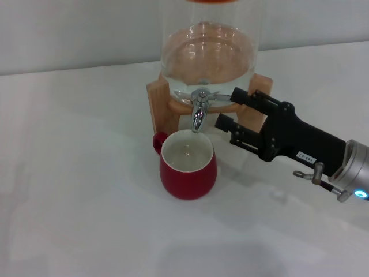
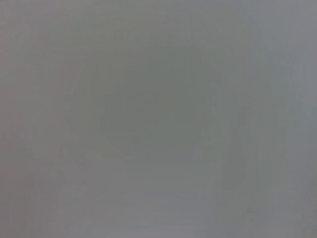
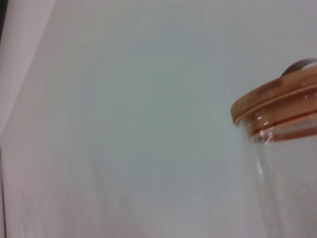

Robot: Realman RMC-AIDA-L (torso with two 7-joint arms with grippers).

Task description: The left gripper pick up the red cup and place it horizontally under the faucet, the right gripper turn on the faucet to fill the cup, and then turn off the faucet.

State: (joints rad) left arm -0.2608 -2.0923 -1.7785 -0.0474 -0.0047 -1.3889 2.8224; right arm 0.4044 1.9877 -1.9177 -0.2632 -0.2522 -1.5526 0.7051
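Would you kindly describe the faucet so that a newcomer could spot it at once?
Find the glass dispenser on its wooden stand at the back of the table. The faucet juts from its base, just above the red cup, with the open right gripper reaching it. It is the only shiny chrome piece.

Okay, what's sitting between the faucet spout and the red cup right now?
Nothing. In the head view the faucet spout hangs just over the red cup rim, with only bare air between.

Dark-red cup (image 1: 188,173), white inside
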